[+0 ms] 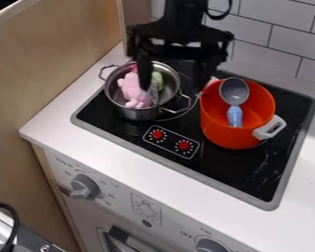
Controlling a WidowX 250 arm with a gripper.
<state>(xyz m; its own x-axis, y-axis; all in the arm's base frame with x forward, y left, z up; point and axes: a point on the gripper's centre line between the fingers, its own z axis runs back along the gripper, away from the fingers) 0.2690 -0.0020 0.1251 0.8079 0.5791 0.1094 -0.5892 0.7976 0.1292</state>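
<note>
The black gripper hangs open over the back left of the stove, with its two fingers wide apart. Its left finger is over a silver pot, and its right finger is beside the rim of an orange pot. Inside the silver pot lie a pink soft toy and a green thing, partly behind the left finger. A spoon with a grey bowl and blue handle rests in the orange pot. Something small and pinkish shows by the right fingertip.
Both pots stand on a black cooktop with a grey rim and red knobs. White counter surrounds it. A wooden panel rises at the left, and a white tiled wall stands behind.
</note>
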